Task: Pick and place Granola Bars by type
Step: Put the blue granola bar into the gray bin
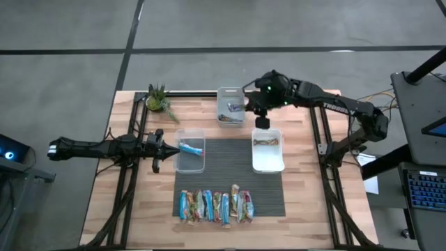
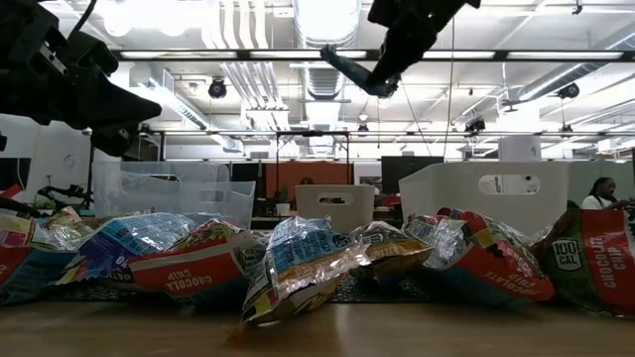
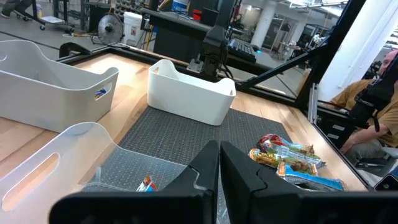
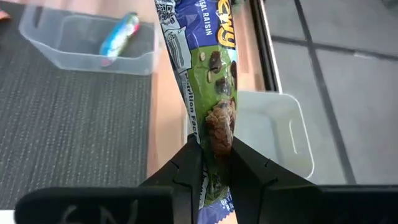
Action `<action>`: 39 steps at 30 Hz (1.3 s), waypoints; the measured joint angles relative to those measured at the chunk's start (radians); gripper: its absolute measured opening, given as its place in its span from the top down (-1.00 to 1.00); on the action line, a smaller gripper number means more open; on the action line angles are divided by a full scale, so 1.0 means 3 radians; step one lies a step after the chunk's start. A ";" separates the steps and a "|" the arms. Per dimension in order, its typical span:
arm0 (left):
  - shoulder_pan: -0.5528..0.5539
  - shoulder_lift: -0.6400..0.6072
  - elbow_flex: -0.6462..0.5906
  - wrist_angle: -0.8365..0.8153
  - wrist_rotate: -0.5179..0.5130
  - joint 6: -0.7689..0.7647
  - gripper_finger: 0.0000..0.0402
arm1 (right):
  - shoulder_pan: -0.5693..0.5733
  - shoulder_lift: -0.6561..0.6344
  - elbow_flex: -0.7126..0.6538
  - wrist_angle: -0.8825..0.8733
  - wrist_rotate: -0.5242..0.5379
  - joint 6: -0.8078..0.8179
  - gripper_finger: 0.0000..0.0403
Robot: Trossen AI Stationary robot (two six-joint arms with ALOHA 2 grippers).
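My right gripper (image 1: 261, 118) hangs high over the table's far middle, between the far bin (image 1: 221, 92) and the white bin (image 1: 268, 162), shut on a blue and green granola bar (image 4: 205, 74). A row of several granola bars (image 1: 216, 207) lies on the dark mat (image 1: 230, 150) near the front edge. One blue bar (image 1: 190, 147) lies in the clear bin (image 1: 191, 166), a brownish one (image 1: 266, 142) in the white bin, and some (image 1: 231, 108) in the far bin. My left gripper (image 1: 157, 146) waits shut, left of the clear bin. My right gripper pinches the granola bar between its two fingers, across the wrapper near one end (image 4: 214, 149). The fingers slant down from the table's right. The rest of the bar sticks out past the fingertips (image 2: 347, 69), tilted and lifted clear of table and bins.
A small potted plant (image 1: 158, 100) stands at the far left corner. Black frame rails (image 1: 136, 125) run along the table's left and right sides. Bare wood (image 1: 209, 115) shows between the bins.
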 joint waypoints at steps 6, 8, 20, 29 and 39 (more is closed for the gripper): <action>0.0000 0.0000 0.0000 0.0000 0.0000 0.0000 1.00 | -0.0152 0.0380 0.0423 -0.0210 -0.0002 -0.0026 0.73; -0.0001 0.0000 0.0001 0.0000 0.0000 0.0000 1.00 | -0.0177 0.0521 0.0602 -0.0249 -0.0010 -0.0020 0.73; -0.0001 0.0000 0.0001 0.0000 0.0000 0.0000 1.00 | -0.0344 0.1400 0.1558 -0.0976 -0.0026 0.0133 0.73; 0.0000 0.0001 0.0001 -0.0001 0.0000 0.0000 1.00 | -0.0444 0.1965 0.2119 -0.1334 -0.0024 0.0323 0.73; -0.0001 0.0001 0.0001 0.0000 0.0000 0.0000 1.00 | -0.0572 0.2243 0.2140 -0.1532 -0.0014 0.0296 0.73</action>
